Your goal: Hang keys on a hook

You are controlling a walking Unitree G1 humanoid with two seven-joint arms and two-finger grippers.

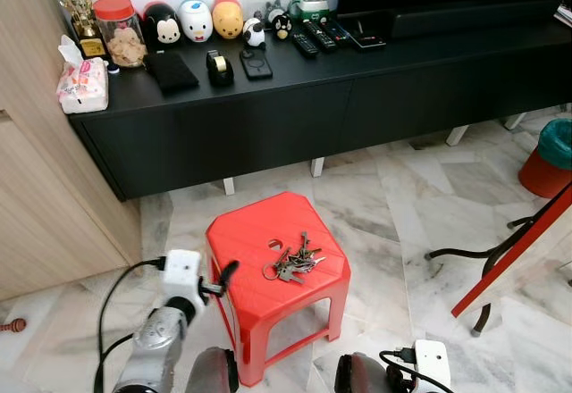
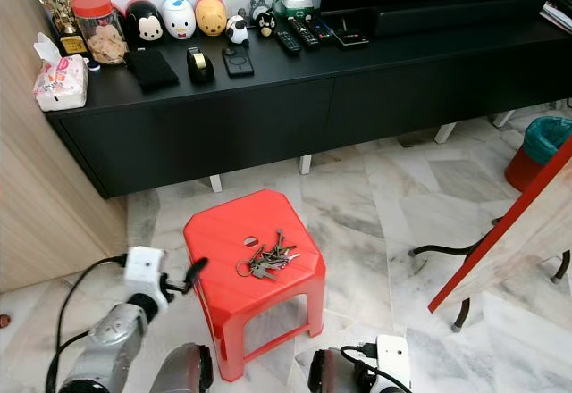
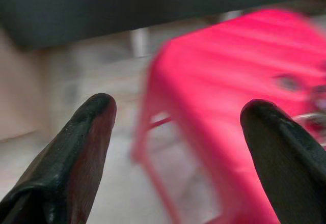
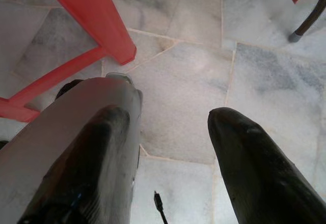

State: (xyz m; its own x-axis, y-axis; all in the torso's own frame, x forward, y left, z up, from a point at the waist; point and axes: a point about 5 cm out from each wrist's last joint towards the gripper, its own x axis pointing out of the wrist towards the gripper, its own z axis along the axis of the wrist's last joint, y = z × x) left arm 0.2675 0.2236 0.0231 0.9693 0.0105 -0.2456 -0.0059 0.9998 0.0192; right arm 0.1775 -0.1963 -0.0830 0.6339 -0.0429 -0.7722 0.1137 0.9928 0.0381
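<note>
A long black worktop (image 1: 295, 116) runs along the wall, carrying remotes, character jars and a tissue pack (image 1: 82, 85). On the marble floor (image 2: 357, 223) before it stands a red stool (image 1: 277, 277), and the keys (image 1: 295, 263) lie on its seat, a tangled dull-metal bunch on a ring. The head views show the left tool (image 1: 219, 281) just beside the stool's left edge; its wrist view, blurred, shows black fingers (image 3: 84, 147) spread apart and holding nothing, the keys cut off at the frame edge. The right tool (image 4: 168, 147) hangs released over floor tiles, beside a stool leg.
</note>
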